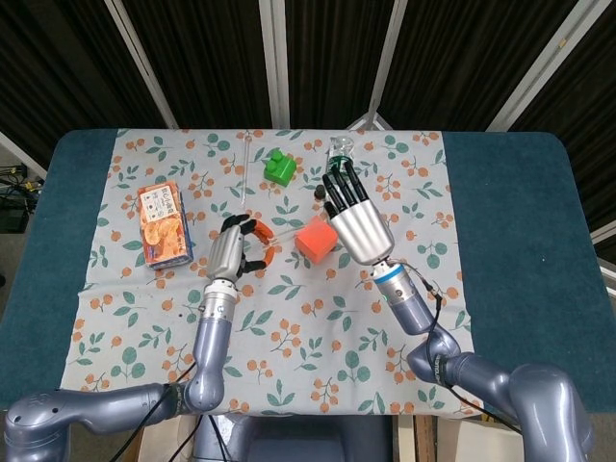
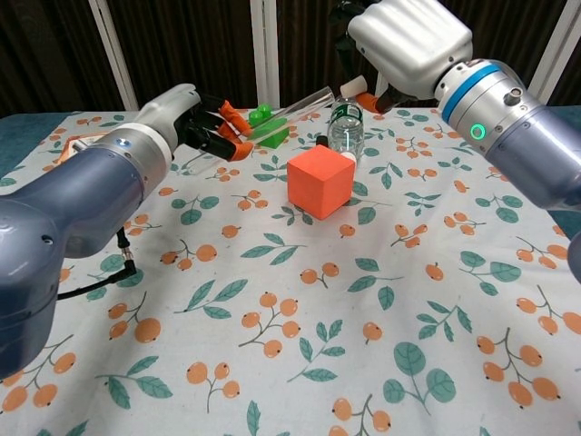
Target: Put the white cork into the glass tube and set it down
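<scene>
My left hand (image 1: 231,252) (image 2: 195,123) grips the clear glass tube (image 1: 285,230) (image 2: 301,101) by its lower end. The tube slants up and to the right, its open end pointing toward my right hand. My right hand (image 1: 356,217) (image 2: 408,41) hovers above the orange cube, seen from its back in the head view. In the chest view a small white piece, seemingly the white cork (image 2: 350,84), is pinched at its fingertips, a short gap from the tube's open end. The head view hides the cork behind the hand.
An orange cube (image 1: 316,240) (image 2: 320,180) sits mid-cloth below the right hand. Behind it stand a small plastic bottle (image 1: 341,149) (image 2: 346,127) and a green block (image 1: 279,167) (image 2: 270,127). A snack box (image 1: 161,223) lies at the left.
</scene>
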